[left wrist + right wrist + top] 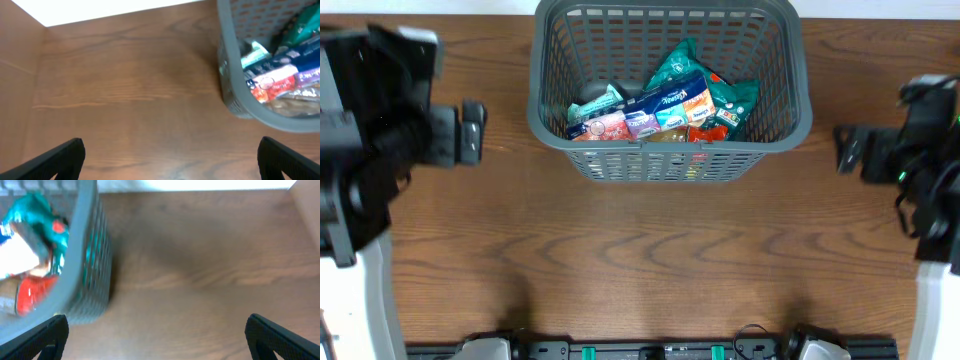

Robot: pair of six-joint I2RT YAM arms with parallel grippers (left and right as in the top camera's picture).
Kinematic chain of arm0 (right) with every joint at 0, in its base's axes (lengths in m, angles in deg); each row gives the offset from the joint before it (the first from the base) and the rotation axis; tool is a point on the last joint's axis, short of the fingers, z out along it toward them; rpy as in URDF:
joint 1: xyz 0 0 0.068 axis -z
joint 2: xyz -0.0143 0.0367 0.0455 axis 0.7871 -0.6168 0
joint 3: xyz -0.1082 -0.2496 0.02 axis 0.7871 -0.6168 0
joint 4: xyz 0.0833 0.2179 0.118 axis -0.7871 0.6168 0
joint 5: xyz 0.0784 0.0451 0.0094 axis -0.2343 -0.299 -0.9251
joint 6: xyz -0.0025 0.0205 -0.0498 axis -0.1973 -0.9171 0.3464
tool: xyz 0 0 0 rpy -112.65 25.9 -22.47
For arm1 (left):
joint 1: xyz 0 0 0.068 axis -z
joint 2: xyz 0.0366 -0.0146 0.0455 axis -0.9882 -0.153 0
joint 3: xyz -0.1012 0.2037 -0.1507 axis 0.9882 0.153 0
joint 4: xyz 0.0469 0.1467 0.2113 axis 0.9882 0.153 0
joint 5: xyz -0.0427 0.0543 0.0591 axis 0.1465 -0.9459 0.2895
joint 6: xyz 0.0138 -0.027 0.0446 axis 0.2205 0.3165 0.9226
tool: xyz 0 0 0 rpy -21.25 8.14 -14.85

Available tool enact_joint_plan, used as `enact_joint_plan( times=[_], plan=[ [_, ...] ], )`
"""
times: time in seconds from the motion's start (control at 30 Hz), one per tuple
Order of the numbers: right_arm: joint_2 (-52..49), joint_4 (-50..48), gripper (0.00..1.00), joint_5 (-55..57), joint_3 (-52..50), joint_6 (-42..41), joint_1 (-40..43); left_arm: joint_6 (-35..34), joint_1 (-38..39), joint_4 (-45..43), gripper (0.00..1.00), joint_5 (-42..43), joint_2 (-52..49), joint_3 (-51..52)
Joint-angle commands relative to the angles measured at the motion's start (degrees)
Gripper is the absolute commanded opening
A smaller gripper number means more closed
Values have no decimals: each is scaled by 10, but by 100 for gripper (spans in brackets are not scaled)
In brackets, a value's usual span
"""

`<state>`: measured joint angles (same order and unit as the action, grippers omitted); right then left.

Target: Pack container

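"What's the arm on the left up to?"

"Its black two-finger left gripper [470, 130] hangs well to the left of the basket. The fingers are spread wide with nothing between them, only the brown wood-grain table [640, 260] below. I'd say it's parked there to keep the opening clear."

"And the basket itself?"

"The large dark grey plastic container [620, 165], with its slotted lattice walls and thick rim, sits upright at the far middle of the table, between the two arms. Packets are heaped toward its near wall. A crinkly teal packet [680, 65] leans on top, a blue-and-white packet [670, 105] lies across the middle, and a red packet [715, 130] is tucked into the near right corner. The far part of the floor looks bare."

"The right side?"

"It's the mirror of the left. The black right gripper [847, 150] is well off to the right, fingers apart and holding nothing. I can't spot any packet outside the basket, so I'd judge the packing done, or close to it."
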<state>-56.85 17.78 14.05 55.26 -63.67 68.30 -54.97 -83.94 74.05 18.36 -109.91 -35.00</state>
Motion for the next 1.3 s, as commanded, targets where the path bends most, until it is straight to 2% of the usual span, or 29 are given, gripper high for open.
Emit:
enact_joint_plan(
  times=[0.0,0.2,0.47,0.73,1.27],
  plan=[
    [58,-11,99,-19,-85,-4,4,-3,-1,-34,99,38,72,122],
    [152,-7,99,-21,-202,-9,4,-46,-1,-108,99,51,228,323],
    [214,-6,99,-34,-263,-13,-5,-52,-1,-152,99,50,386,448],
    [213,27,99,-34,-283,-12,-5,-52,-1,-152,99,51,411,473],
    [212,30,99,-34,-283,-12,-5,-52,-1,-152,99,50,411,473]
  ],
)
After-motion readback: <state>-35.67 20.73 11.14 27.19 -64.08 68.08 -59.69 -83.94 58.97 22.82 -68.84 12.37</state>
